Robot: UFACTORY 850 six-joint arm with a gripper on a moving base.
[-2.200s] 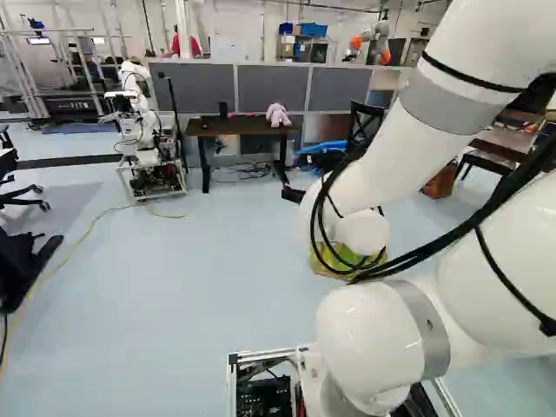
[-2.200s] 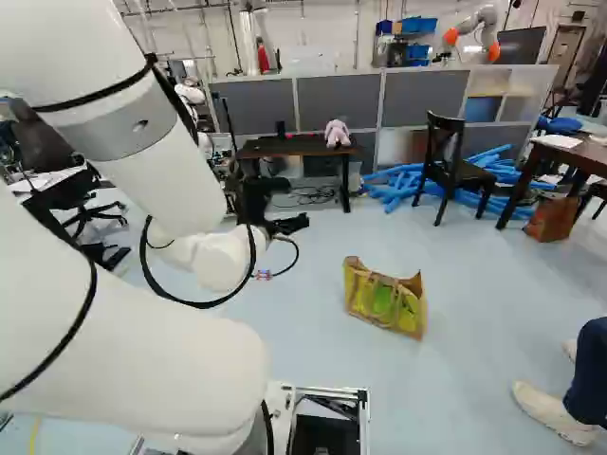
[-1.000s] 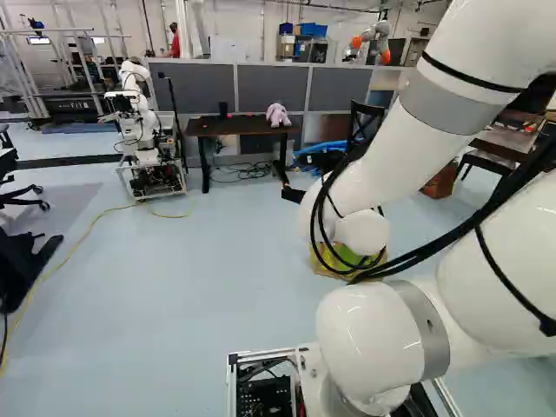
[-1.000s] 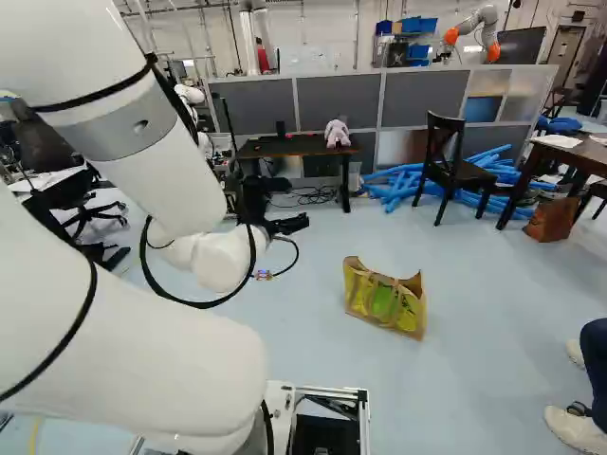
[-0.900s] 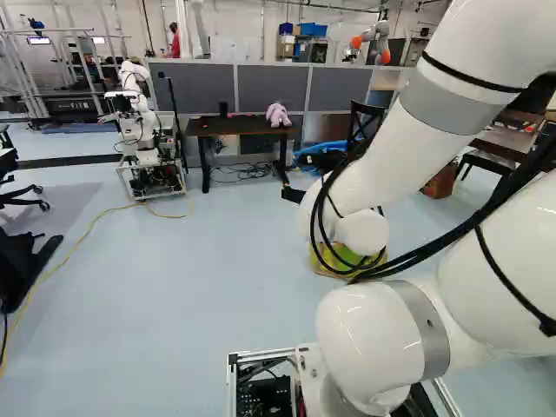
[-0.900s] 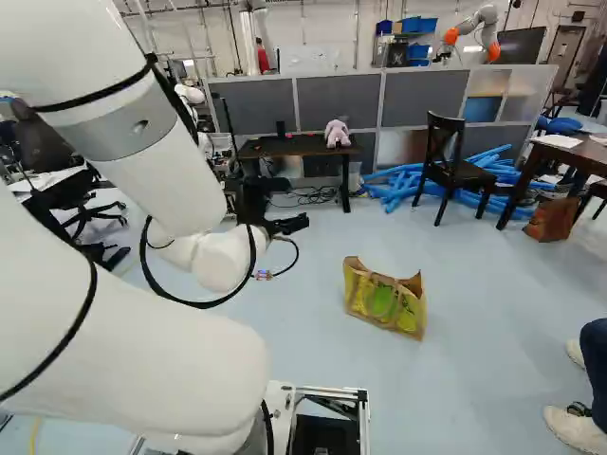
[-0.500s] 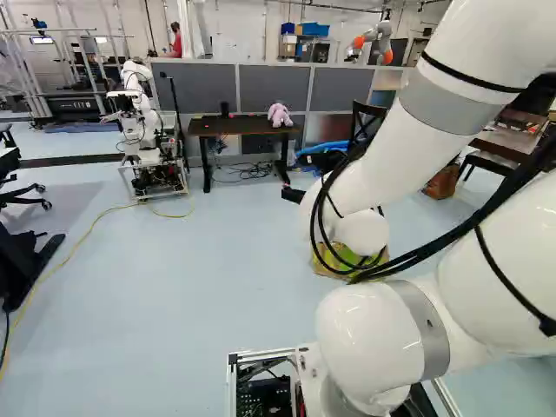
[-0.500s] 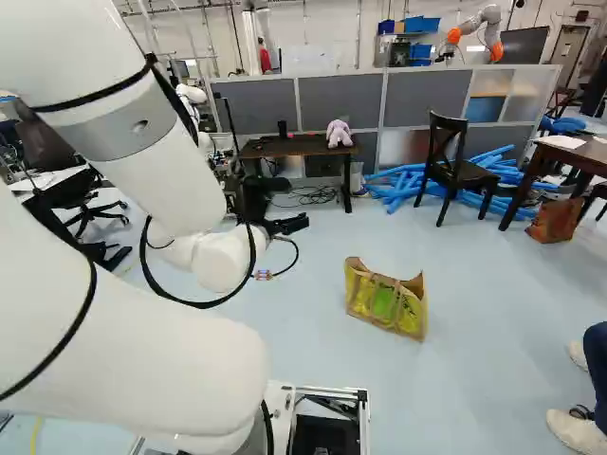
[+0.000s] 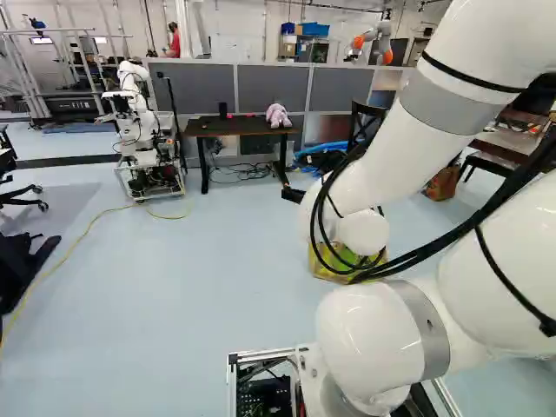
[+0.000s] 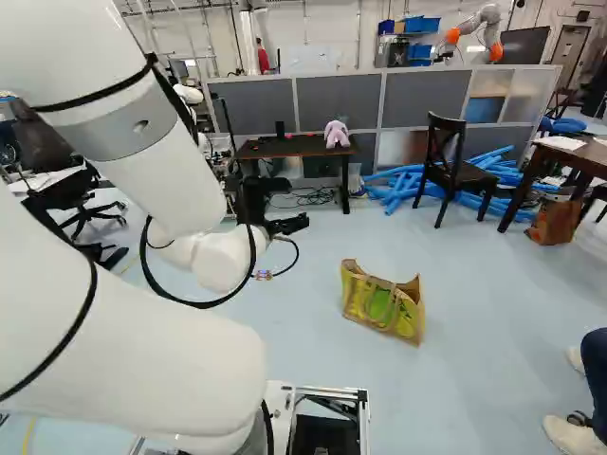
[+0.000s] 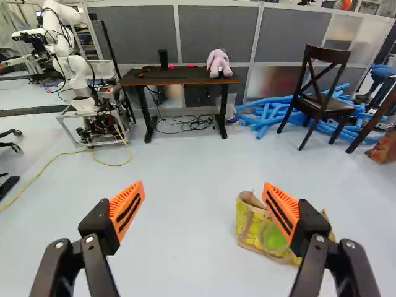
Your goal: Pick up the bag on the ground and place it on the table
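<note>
My gripper [image 10: 287, 225] is held out above the floor, left of the bag in the right base view. In the wrist view the gripper [image 11: 203, 189] stands wide open, nothing between its orange pads. The tan and yellow-green bag [image 10: 382, 305] stands on the floor, its top open and handles drooping. One finger hides part of the bag [image 11: 249, 229] in the wrist view; my arm and cables cover part of it in the left base view. Against the grey partition stands a dark table [image 11: 173, 77] with a pink plush toy [image 11: 218, 62] and a small black object on it.
A black chair [image 10: 455, 171] and blue foam tubes [image 10: 394, 183] are right of the dark table. Another table [image 10: 569, 154] and a brown bag [image 10: 553, 221] stand farther right. Another robot [image 9: 143, 130] is left of the dark table; a yellow cable [image 9: 95, 219] crosses the floor.
The whole scene has shifted slightly in both base views, so the base has moved a little. The arm keeps its pose against its lowest joint, and the bag keeps its place on the floor.
</note>
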